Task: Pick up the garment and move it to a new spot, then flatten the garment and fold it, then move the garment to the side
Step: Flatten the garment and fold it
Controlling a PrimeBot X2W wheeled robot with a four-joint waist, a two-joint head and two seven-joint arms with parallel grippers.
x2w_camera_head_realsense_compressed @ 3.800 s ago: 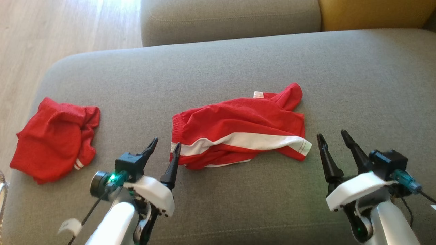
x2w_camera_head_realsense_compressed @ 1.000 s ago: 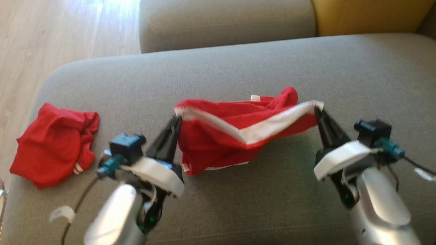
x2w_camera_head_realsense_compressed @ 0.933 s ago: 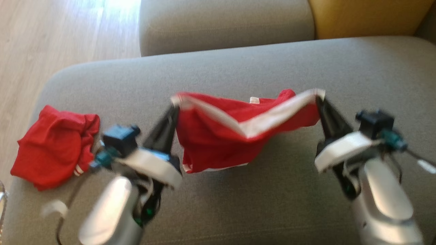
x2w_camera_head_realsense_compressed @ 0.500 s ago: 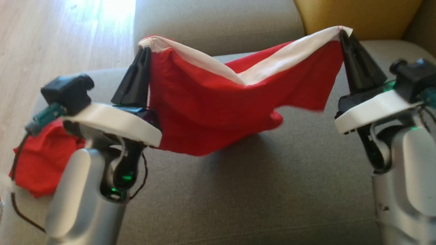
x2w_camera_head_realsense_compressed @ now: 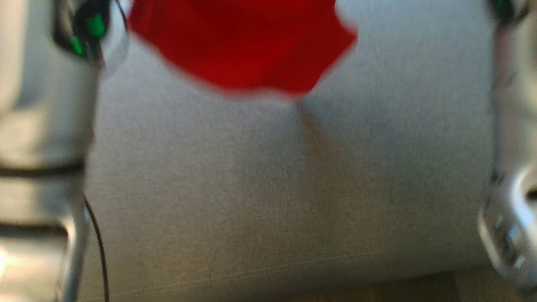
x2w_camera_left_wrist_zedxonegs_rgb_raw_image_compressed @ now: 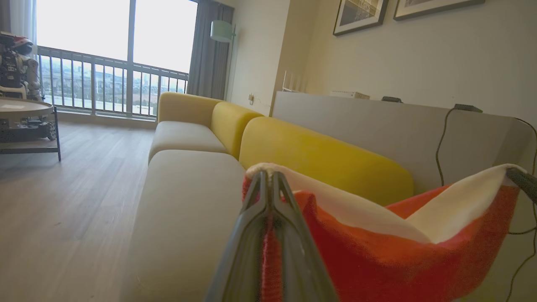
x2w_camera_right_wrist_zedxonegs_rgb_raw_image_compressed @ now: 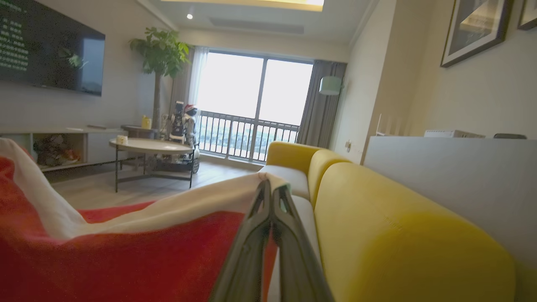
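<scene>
Hanging between your two hands, the red garment [x2w_camera_left_wrist_zedxonegs_rgb_raw_image_compressed: 377, 260] with its white band sags in the middle above the grey sofa seat [x2w_camera_head_realsense_compressed: 272, 188]. In the blurred head view its lower edge shows at the top centre of the frame, with a pale forearm at each side edge. Your left hand [x2w_camera_left_wrist_zedxonegs_rgb_raw_image_compressed: 268, 178] has its fingers pressed together on one white-banded corner. Your right hand [x2w_camera_right_wrist_zedxonegs_rgb_raw_image_compressed: 270, 186] is clamped on the other corner the same way.

Beyond the cloth you have yellow back cushions [x2w_camera_left_wrist_zedxonegs_rgb_raw_image_compressed: 323, 159] along the sofa and a grey panel [x2w_camera_left_wrist_zedxonegs_rgb_raw_image_compressed: 398, 126] behind them with a dark cable trailing down it. Around the room are one floor lamp [x2w_camera_left_wrist_zedxonegs_rgb_raw_image_compressed: 221, 31], two framed pictures [x2w_camera_left_wrist_zedxonegs_rgb_raw_image_compressed: 361, 14] on the pale wall, one wall screen [x2w_camera_right_wrist_zedxonegs_rgb_raw_image_compressed: 50, 50] and one potted plant [x2w_camera_right_wrist_zedxonegs_rgb_raw_image_compressed: 159, 50]. Wooden floor [x2w_camera_left_wrist_zedxonegs_rgb_raw_image_compressed: 63, 209] runs to a railed balcony window [x2w_camera_left_wrist_zedxonegs_rgb_raw_image_compressed: 109, 50].
</scene>
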